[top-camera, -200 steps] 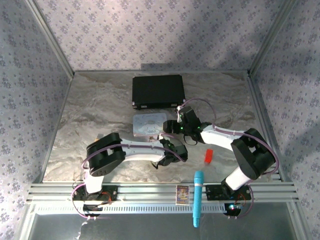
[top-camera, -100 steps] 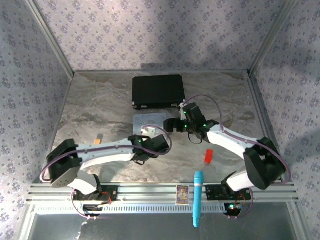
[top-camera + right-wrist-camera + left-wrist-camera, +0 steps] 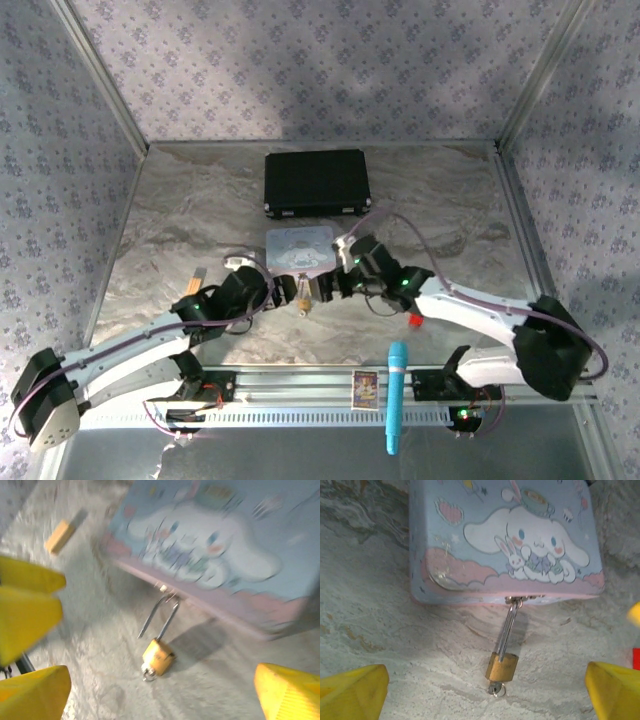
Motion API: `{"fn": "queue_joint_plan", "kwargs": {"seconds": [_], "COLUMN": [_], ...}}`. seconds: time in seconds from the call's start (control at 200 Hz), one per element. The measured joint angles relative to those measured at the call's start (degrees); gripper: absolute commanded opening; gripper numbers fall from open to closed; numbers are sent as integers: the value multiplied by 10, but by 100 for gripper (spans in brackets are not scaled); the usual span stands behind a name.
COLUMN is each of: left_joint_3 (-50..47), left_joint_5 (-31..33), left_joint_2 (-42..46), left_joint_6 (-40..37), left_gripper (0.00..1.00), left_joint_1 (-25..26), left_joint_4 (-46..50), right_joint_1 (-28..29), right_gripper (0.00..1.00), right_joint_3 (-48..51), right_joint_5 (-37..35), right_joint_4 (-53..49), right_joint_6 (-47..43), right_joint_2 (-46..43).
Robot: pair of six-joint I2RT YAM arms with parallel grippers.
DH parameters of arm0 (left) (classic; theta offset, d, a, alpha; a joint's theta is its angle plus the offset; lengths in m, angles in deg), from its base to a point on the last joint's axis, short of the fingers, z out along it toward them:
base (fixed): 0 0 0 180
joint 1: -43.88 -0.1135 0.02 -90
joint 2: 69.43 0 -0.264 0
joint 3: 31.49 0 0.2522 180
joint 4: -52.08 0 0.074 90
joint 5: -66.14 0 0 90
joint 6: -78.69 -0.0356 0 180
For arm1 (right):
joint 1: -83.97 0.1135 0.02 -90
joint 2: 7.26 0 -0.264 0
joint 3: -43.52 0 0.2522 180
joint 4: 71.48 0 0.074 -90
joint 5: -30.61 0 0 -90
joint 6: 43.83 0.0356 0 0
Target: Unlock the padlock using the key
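Padlock (image 3: 502, 666) hanging from tin (image 3: 445, 555), key (image 3: 496, 688) at near end; left gripper (image 3: 482, 692), right gripper (image 3: 160, 697) spread apart. Shackle already sprung open, key needs no more turning.

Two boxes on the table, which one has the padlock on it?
The pastel cartoon tin: the brass padlock is hooked through its front clasp. The plain black case sits behind it.
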Motion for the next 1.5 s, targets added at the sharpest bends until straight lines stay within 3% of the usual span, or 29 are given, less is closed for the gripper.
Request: {"fn": "queue_joint_plan", "kwargs": {"seconds": [0.05, 0.365, 0.635, 0.959, 1.249, 1.389, 1.499], "left_joint_3": [0, -16, -43, -43, -39, 5, 79], "left_joint_5": [-3, -16, -21, -20, -9, 12, 50], "left_joint_2": [8, 48, 52, 58, 54, 24, -26], "left_joint_6": [0, 22, 39, 39, 35, -13, -94], "left_gripper": [100, 100, 100, 100, 100, 100, 100], "left_joint_1": [-6, -17, -17, -17, -17, -17, -15], "left_joint_4": [3, 6, 5, 6, 26, 73, 122], "right_joint_1": [17, 57, 59, 64, 50, 36, 29], "right_gripper": [79, 57, 55, 36, 20, 13, 9], "right_joint_3": [0, -34, -43, -62, -1, 40, 65], "right_joint_5": [-1, -25, -35, -61, -55, -28, -18], "right_joint_4": [13, 49, 74, 61, 148, 201, 221], "right_joint_6": [9, 27, 35, 47, 82, 113, 123], "right_joint_2": [31, 169, 211, 227, 212, 198, 182]}}
